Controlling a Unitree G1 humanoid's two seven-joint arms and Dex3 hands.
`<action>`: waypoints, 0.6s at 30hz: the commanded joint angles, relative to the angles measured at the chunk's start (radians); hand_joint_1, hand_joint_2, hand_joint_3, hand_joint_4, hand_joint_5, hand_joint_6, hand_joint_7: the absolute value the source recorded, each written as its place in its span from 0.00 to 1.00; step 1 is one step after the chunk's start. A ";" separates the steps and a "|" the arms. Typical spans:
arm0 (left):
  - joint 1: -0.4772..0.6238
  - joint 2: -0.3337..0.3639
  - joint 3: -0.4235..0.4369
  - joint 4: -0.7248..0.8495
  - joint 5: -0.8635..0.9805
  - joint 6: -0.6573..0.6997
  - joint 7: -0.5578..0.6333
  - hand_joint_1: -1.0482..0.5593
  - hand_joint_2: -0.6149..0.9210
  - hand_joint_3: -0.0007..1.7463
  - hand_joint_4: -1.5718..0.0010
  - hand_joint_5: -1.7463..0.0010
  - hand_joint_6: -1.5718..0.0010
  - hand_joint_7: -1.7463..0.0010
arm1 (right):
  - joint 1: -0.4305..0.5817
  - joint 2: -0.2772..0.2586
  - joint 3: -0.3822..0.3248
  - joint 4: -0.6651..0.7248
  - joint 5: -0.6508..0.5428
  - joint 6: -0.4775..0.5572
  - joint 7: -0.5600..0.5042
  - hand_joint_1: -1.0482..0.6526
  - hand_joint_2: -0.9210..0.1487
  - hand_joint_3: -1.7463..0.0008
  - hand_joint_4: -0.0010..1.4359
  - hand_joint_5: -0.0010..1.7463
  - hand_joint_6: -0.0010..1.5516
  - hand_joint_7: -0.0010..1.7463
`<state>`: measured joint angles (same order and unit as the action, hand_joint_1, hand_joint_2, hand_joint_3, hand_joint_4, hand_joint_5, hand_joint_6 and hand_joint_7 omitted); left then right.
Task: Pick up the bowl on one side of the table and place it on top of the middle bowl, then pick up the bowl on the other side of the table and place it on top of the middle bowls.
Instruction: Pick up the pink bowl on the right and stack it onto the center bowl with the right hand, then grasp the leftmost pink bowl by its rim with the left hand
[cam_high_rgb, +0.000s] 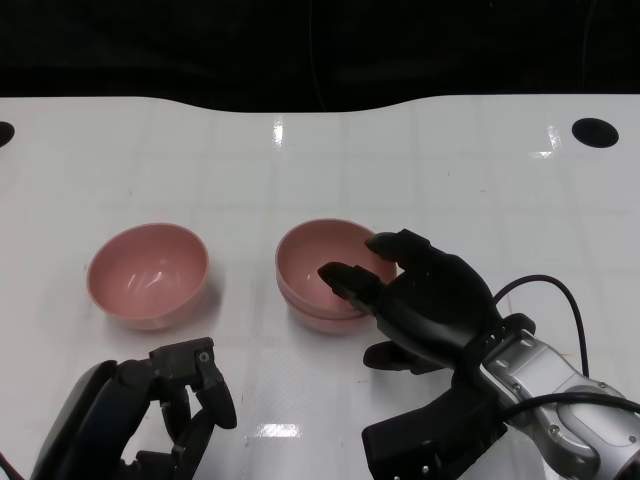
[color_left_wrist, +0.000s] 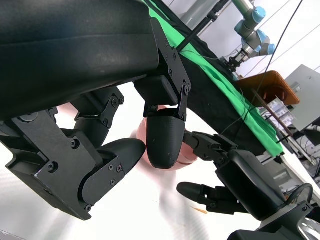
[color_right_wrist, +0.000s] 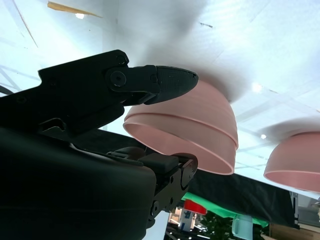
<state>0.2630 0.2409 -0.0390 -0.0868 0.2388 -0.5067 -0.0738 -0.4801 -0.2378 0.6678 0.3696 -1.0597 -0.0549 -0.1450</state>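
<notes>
— At the centre of the head view, what stood on the white table (cam_high_rgb: 420, 170)?

— Two pink bowls nested as one, the middle stack (cam_high_rgb: 322, 275). The right hand (cam_high_rgb: 420, 300) had its fingers at the stack's right rim, one over the rim and into the hollow, others spread beside the wall. Whether it pinched the rim or was only touching, I could not tell.

— And the other bowl?

— The side bowl (cam_high_rgb: 148, 274) sat alone at centre left, well apart from the stack. The left hand (cam_high_rgb: 165, 410) was at the lower left, near it but not touching, fingers curled in on nothing.

— The left wrist view?

— The left hand's fingers (color_left_wrist: 162, 140) hung bare, with pink showing behind them (which bowl, I could not say). The right hand lay at lower right.

— The right wrist view?

— An upside-down picture: the stack filled the middle, its two rims seated evenly, a black fingertip (color_right_wrist: 170, 82) touching the wall. The side bowl showed at the right edge.

— So how should the step be done well?

— In my judgement the right hand should let go cleanly and lift straight off, lest it drag the top bowl askew; then the left hand must open before reaching the side bowl.
</notes>
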 joint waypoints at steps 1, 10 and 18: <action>0.002 0.015 0.002 0.001 -0.007 0.002 -0.012 0.59 0.64 0.82 0.44 0.04 0.49 0.16 | 0.034 -0.005 -0.040 -0.064 0.033 0.024 0.000 0.17 0.00 0.76 0.01 0.20 0.09 0.00; -0.006 0.014 0.001 0.012 0.000 -0.010 -0.004 0.59 0.63 0.82 0.43 0.04 0.48 0.16 | 0.118 -0.014 -0.127 -0.209 0.136 0.023 0.022 0.21 0.00 0.79 0.00 0.23 0.07 0.01; -0.012 0.015 0.000 0.015 -0.013 -0.001 -0.014 0.59 0.63 0.82 0.43 0.03 0.48 0.16 | 0.200 -0.048 -0.207 -0.355 0.217 -0.004 0.071 0.25 0.00 0.85 0.01 0.39 0.16 0.04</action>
<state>0.2570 0.2410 -0.0423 -0.0743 0.2343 -0.5097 -0.0761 -0.2990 -0.2623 0.4828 0.0472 -0.8619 -0.0541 -0.0842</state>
